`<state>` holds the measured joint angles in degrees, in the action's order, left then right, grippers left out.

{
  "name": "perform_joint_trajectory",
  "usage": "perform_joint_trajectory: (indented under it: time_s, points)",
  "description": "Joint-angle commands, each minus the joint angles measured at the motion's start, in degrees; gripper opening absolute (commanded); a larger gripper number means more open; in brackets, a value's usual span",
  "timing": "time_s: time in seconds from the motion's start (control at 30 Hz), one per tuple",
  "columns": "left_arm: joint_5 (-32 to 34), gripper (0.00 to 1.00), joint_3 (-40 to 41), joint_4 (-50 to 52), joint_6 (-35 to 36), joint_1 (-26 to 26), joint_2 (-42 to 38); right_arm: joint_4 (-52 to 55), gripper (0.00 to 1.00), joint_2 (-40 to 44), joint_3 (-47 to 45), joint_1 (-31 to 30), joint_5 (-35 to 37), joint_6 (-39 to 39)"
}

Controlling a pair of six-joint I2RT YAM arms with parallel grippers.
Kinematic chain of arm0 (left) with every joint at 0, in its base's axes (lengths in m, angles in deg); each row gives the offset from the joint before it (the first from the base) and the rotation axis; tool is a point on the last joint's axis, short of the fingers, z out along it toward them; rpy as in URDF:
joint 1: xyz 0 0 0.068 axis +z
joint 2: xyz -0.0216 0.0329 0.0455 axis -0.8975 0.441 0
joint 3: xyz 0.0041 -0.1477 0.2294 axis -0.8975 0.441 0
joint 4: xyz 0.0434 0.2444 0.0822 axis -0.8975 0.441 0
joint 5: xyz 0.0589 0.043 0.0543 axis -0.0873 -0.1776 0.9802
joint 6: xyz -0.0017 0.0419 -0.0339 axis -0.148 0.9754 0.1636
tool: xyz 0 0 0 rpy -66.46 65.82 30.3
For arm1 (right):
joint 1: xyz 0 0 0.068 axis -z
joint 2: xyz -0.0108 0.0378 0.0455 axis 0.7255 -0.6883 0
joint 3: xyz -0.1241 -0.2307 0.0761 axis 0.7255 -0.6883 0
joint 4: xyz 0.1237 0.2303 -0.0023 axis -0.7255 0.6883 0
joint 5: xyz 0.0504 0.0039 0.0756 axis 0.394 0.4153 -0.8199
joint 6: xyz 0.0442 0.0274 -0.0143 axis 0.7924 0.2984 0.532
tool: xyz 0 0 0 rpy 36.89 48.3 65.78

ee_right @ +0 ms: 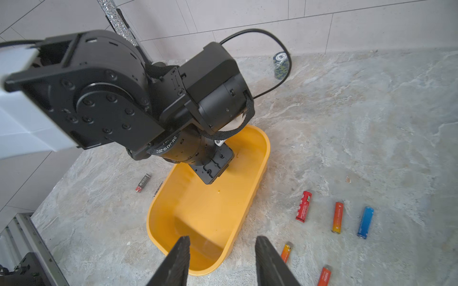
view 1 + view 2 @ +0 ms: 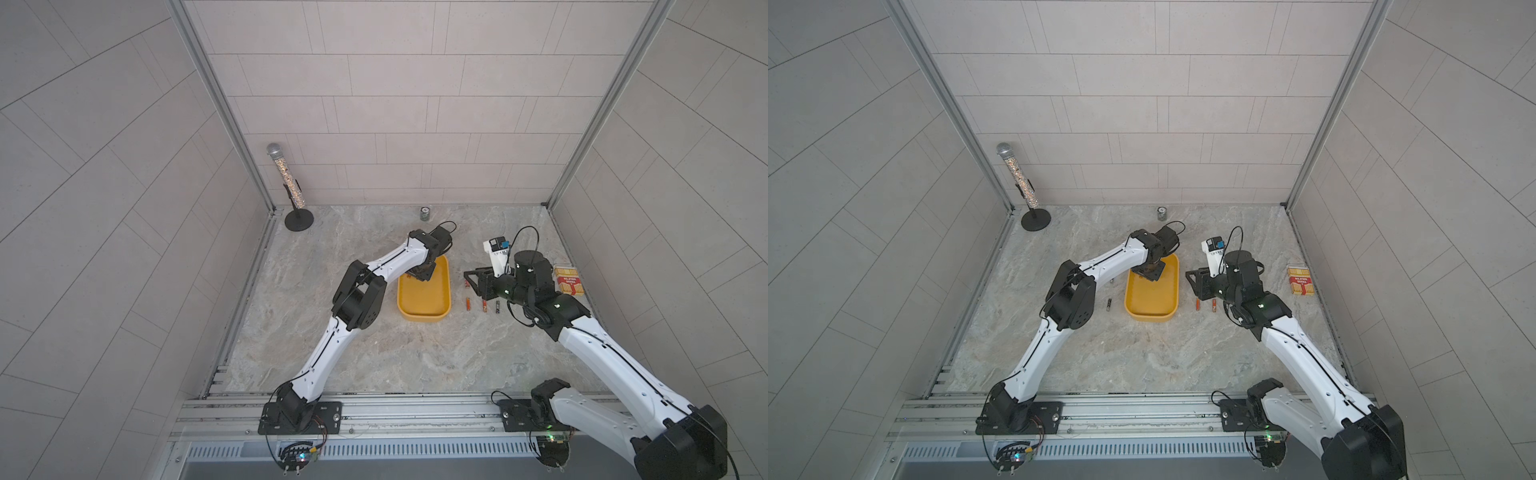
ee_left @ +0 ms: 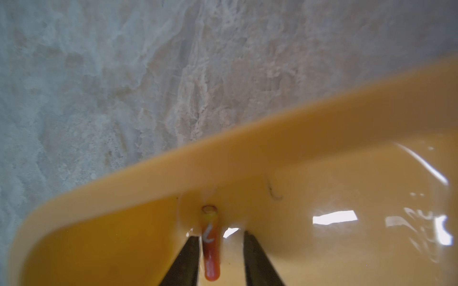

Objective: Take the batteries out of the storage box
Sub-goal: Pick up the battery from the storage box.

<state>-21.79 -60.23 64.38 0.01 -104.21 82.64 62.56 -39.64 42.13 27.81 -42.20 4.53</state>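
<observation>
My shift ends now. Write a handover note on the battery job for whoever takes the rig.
Left end effector: open, jaws straddling an orange-red cylindrical battery on the floor of the shallow yellow plastic tray; not yet gripped.
Right end effector: open, empty, beside the tray.
Done: six batteries lie on the marble table right of the tray, two dark ones left of it.
Remaining: lift out that cell; the left arm hides part of the tray.

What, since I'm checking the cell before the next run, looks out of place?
Nothing serious: loose batteries lie on the table beside the storage box, as the task intends. Only a small dark squiggle marks the box's inner wall.
</observation>
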Motion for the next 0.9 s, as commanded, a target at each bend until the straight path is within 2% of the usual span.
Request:
perform_joint_trajectory:
  time_s: [0.0,0.07,0.23,0.4,0.5,0.63,0.87]
  points:
    - [-1.26,0.25,1.08,1.33,-0.04,0.58,3.74,0.9,0.47,0.93,-0.35,-0.12,1.97,-0.88]
    - [-1.74,0.14,1.17,1.36,-0.06,0.64,3.56,0.96,0.47,0.79,-0.26,-0.19,2.74,-0.66]
    - [-4.1,0.13,1.41,0.74,-0.18,0.99,3.46,1.58,0.47,1.07,0.21,-0.15,4.28,-0.68]
    - [-9.4,0.15,3.36,-1.53,-0.97,2.29,2.81,2.02,0.47,1.77,0.55,-0.15,4.6,-0.62]
    - [-10.14,0.23,5.13,-3.22,-1.14,2.77,1.71,2.21,0.47,2.47,0.65,-0.19,5.03,-0.62]
    - [-12.03,0.27,6.35,-4.23,-1.17,3.54,1.26,2.28,0.47,3.05,0.66,-0.21,5.7,-0.62]
    - [-11.92,0.25,6.53,-4.06,-0.23,3.58,1.15,2.49,0.47,3.52,0.92,-0.14,6.74,-0.6]
